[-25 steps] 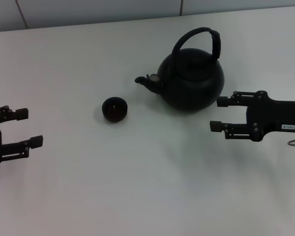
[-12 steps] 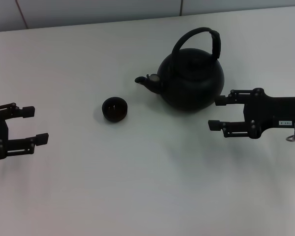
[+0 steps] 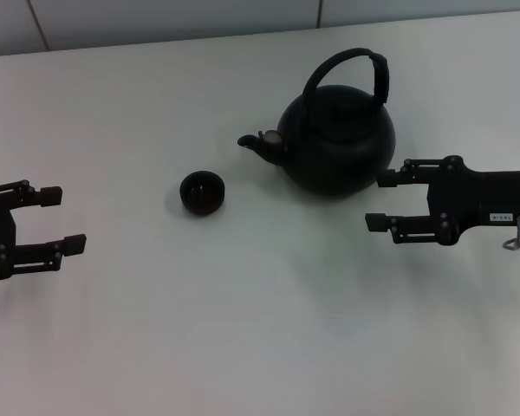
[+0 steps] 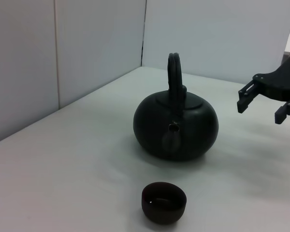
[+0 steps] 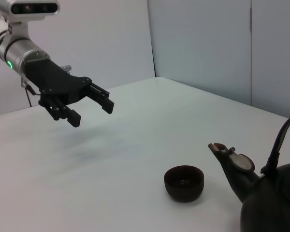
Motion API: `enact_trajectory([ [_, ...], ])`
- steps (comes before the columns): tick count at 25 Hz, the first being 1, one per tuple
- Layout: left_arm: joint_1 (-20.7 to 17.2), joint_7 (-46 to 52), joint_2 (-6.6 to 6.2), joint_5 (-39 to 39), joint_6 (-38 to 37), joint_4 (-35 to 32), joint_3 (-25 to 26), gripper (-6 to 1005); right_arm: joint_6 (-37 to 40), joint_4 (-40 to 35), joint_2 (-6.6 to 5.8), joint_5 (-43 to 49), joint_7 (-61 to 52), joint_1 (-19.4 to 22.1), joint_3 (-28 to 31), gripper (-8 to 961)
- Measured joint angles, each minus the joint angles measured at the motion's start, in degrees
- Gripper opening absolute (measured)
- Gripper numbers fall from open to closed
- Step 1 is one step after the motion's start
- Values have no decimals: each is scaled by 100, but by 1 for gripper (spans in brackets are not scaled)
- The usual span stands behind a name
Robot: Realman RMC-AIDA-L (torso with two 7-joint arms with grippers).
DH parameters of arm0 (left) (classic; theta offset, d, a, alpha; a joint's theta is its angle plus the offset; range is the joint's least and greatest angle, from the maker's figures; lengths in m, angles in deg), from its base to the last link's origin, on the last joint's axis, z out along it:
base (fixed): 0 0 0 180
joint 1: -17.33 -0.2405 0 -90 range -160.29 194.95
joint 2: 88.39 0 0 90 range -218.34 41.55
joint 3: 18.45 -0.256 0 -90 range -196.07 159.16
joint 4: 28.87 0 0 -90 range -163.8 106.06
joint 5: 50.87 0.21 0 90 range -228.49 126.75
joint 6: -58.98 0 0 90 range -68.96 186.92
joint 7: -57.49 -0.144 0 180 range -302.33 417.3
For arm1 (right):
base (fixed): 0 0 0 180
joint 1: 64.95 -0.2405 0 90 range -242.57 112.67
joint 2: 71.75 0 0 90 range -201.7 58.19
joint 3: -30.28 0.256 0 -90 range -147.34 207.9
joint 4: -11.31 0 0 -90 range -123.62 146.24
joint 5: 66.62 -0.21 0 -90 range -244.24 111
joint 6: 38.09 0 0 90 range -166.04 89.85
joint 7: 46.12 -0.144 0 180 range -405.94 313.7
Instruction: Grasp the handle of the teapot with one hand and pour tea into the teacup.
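The matte-black teapot (image 3: 338, 139) stands upright on the white table, spout toward the left, with its black arched handle (image 3: 351, 65) over the top. The tiny dark teacup (image 3: 201, 191) sits left of the spout. My right gripper (image 3: 380, 201) is open and empty, just right of and in front of the teapot's body, clear of the handle. My left gripper (image 3: 61, 220) is open and empty at the far left. The left wrist view shows the teapot (image 4: 176, 126), the teacup (image 4: 164, 202) and the right gripper (image 4: 261, 104). The right wrist view shows the teacup (image 5: 183, 182), the teapot (image 5: 273, 208) and the left gripper (image 5: 91, 107).
The white table (image 3: 260, 329) stretches wide in front of the objects. A grey-white wall (image 3: 156, 17) runs along its far edge, behind the teapot.
My right gripper has crept slightly left toward the teapot. My left gripper has shifted right, then held still. Teapot and teacup have not moved.
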Motion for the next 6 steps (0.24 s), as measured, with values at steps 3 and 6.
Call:
enact_trajectory([
  [3, 1, 1, 0, 3, 7, 0, -51, 801, 0, 0, 5, 0, 0, -1, -6, 703],
  [6, 0, 2, 0, 3, 20, 0, -71, 801, 1, 0, 15, 0, 0, -1, -7, 703],
])
